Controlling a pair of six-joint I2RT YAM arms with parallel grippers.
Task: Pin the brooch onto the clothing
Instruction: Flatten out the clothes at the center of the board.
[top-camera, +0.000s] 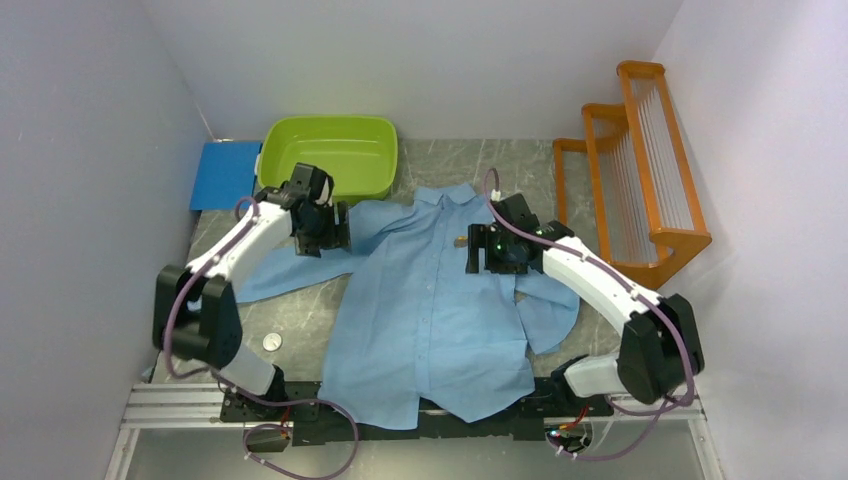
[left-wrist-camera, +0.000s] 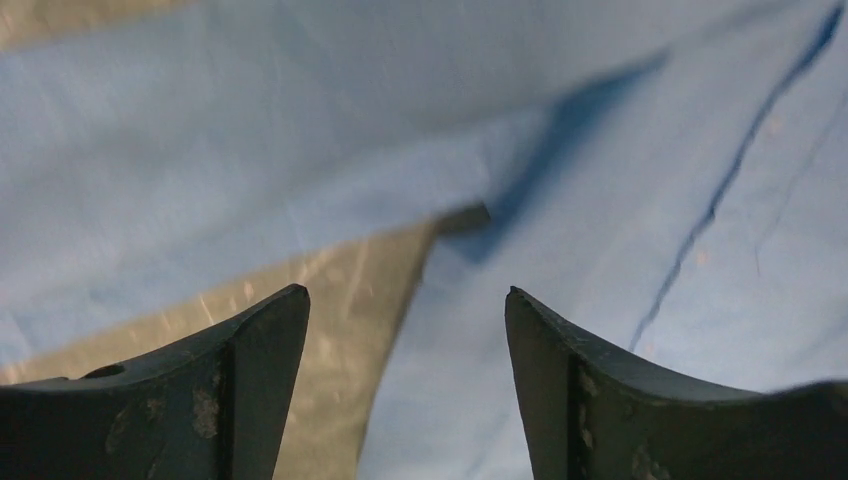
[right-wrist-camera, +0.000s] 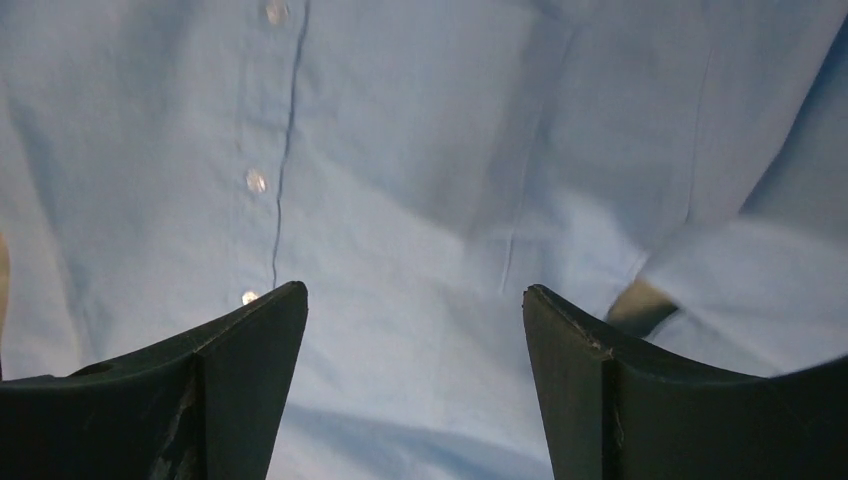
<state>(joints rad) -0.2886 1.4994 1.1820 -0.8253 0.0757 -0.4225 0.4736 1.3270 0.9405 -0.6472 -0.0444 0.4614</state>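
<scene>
Grey worktop (top-camera: 310, 305), shirt (top-camera: 430, 320) spread flat, collar far; left gripper (left-wrist-camera: 405, 292) and right gripper (right-wrist-camera: 415, 290) hover released over it, with a small gold piece on its chest, likely the brooch.

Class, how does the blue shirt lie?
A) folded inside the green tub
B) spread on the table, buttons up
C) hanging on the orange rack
B: the shirt lies spread across the table, buttons showing, outside the green tub and off the orange rack.
</scene>
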